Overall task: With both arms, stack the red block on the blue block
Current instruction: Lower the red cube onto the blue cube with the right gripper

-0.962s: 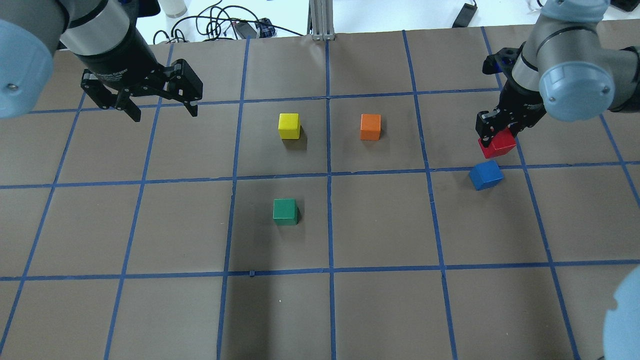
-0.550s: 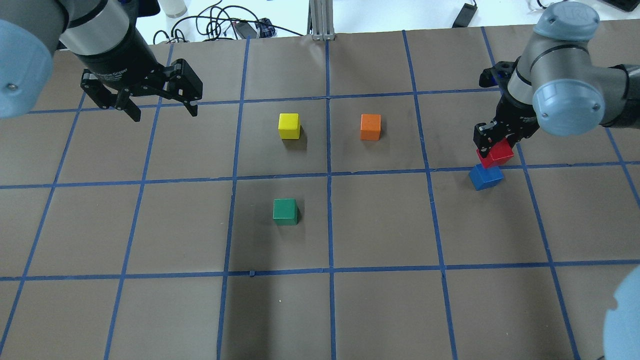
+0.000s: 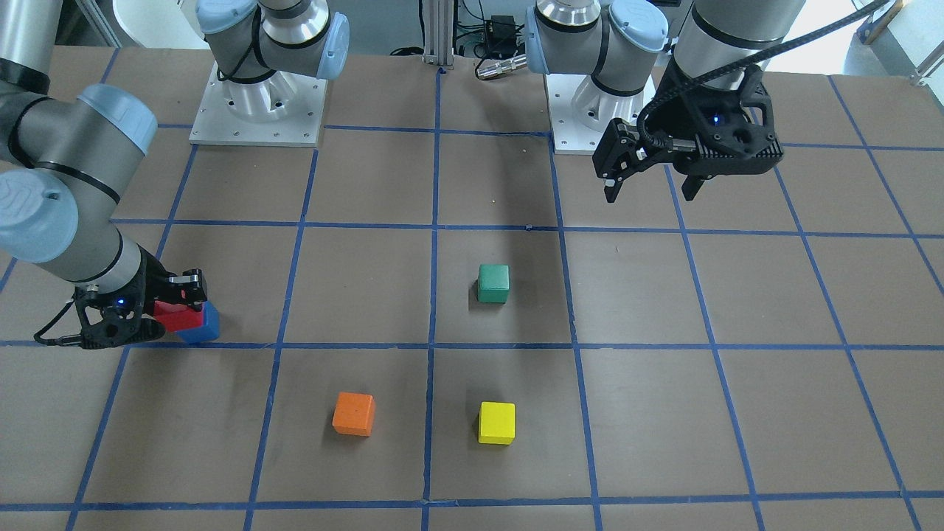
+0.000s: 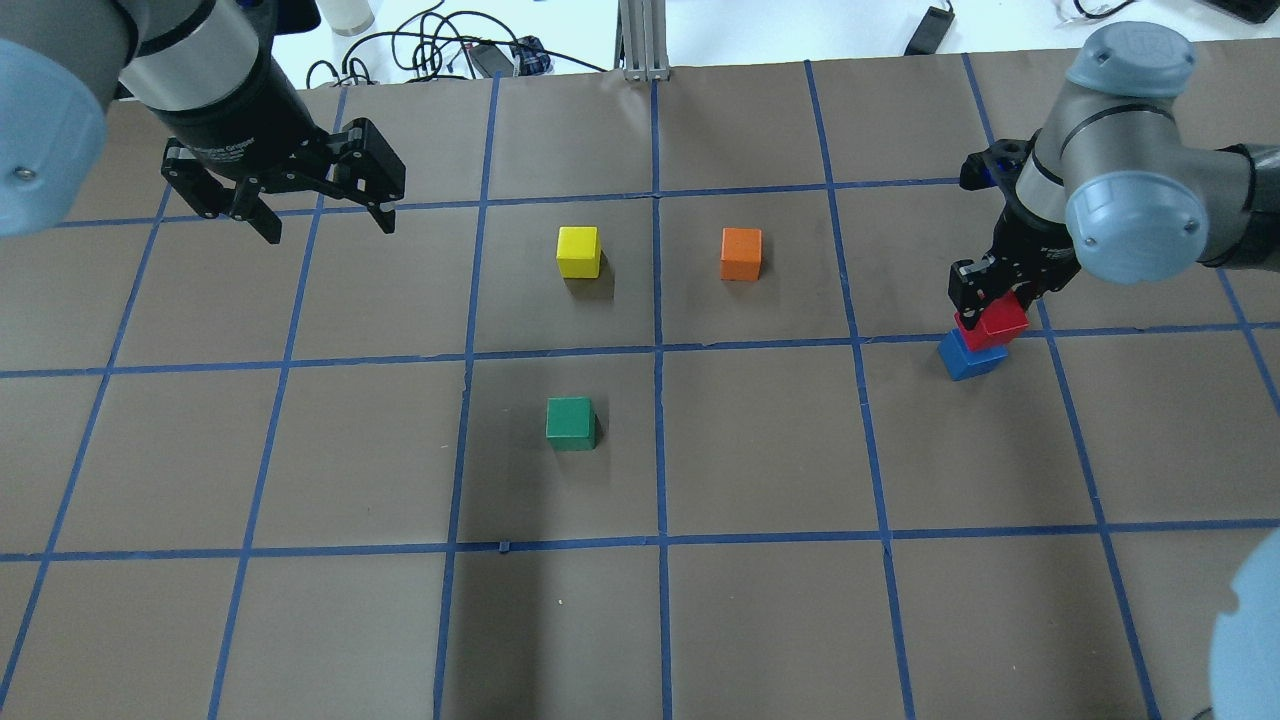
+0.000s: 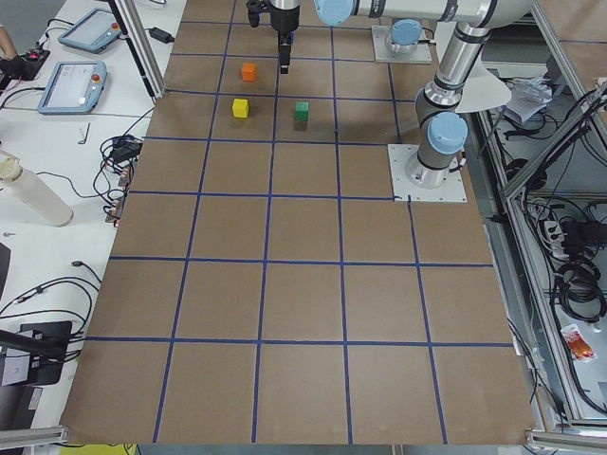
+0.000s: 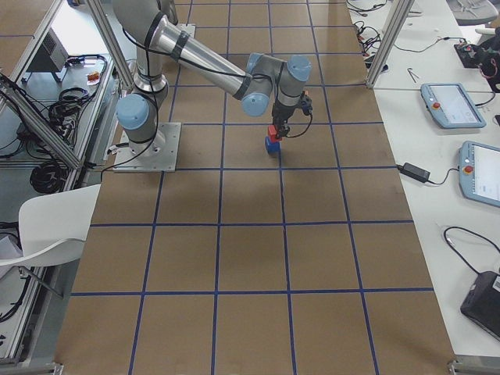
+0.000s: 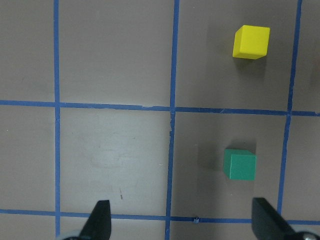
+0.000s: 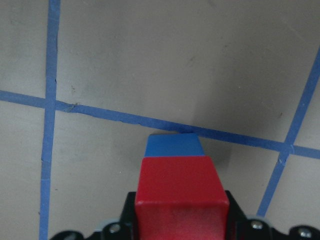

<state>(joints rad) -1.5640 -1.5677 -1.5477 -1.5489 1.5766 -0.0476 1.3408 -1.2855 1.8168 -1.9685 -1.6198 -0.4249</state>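
Note:
My right gripper (image 4: 992, 305) is shut on the red block (image 4: 996, 325) and holds it right over the blue block (image 4: 965, 358), which sits on the table at the right. In the right wrist view the red block (image 8: 180, 192) fills the space between the jaws and only a strip of the blue block (image 8: 173, 145) shows beyond it. Both also show in the front view, the red block (image 3: 177, 318) and the blue block (image 3: 204, 327). I cannot tell whether red touches blue. My left gripper (image 4: 325, 222) is open and empty, raised at the far left.
A yellow cube (image 4: 578, 251), an orange cube (image 4: 741, 253) and a green cube (image 4: 570, 422) sit in the table's middle squares. The yellow cube (image 7: 251, 42) and green cube (image 7: 240, 164) show in the left wrist view. Cables lie beyond the far edge (image 4: 450, 50).
My right gripper has carried the red block nearer and down, from beside the blue block to over it. The left arm has not moved.

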